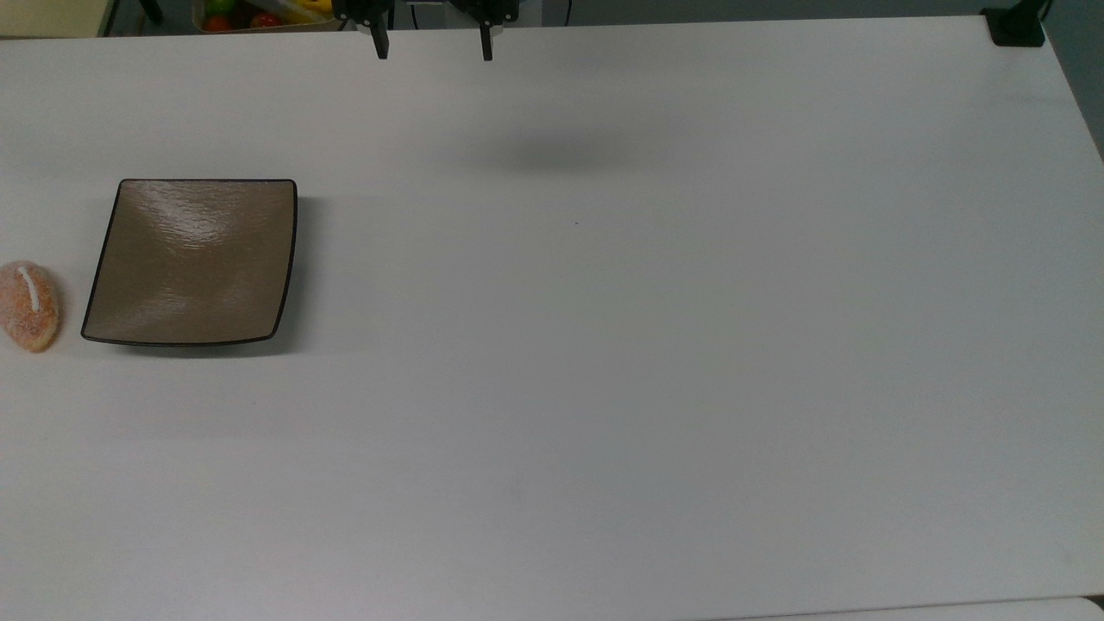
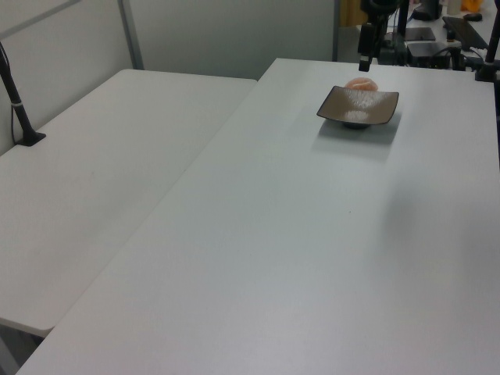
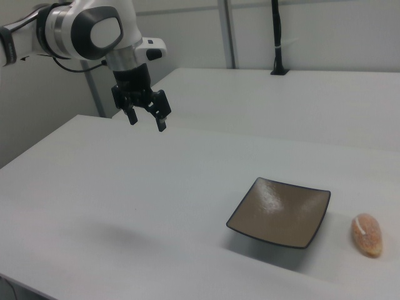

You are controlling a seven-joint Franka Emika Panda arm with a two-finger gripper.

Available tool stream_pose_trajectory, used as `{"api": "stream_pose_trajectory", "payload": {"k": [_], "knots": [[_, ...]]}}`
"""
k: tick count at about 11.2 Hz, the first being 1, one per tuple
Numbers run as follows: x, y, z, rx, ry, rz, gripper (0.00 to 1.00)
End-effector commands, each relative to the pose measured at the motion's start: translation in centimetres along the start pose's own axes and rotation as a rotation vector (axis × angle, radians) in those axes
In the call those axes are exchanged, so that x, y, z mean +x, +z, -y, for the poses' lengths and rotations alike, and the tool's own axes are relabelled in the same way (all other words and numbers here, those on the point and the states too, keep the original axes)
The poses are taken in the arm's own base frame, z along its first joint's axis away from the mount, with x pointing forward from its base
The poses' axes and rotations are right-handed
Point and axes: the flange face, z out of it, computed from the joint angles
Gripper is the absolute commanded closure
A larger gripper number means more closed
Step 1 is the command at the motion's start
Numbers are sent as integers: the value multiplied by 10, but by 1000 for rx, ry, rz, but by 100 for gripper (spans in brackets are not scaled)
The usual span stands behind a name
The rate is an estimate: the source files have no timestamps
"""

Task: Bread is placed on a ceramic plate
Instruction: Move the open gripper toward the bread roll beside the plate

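The bread [image 1: 28, 305], a small oval orange-brown roll with a white stripe, lies on the white table at the top view's far left edge. Just to its right sits the square brown ceramic plate [image 1: 194, 261] with a black rim, nothing on it. In the right view the bread [image 3: 367, 234] lies to the right of the plate [image 3: 280, 212]. In the left view the bread [image 2: 362, 83] peeks out behind the plate [image 2: 358, 106]. My gripper [image 3: 147, 120] hangs high above the table, open with nothing between its fingers, far from both; in the top view the gripper [image 1: 434, 50] is at the top edge.
The white table [image 1: 655, 371] is wide and bare to the right of the plate. A black clamp [image 1: 1016, 26] sits at its far right corner in the top view. A container of coloured fruit [image 1: 259, 13] stands beyond the table's top edge. A second table [image 2: 86, 172] adjoins in the left view.
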Motion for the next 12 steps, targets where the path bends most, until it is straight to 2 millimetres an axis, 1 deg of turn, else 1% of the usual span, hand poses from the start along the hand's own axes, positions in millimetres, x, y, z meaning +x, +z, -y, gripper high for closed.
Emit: {"api": "stream_pose_trajectory", "payload": {"k": [1, 6, 9, 11, 12], "knots": [[-3, 0, -3, 16, 16, -6, 0], [-4, -1, -7, 10, 13, -7, 0], [-3, -1, -18, -3, -16, -9, 0], [-3, -6, -40, -44, -61, -17, 0], [-1, -7, -62, -73, -102, -17, 0]]}}
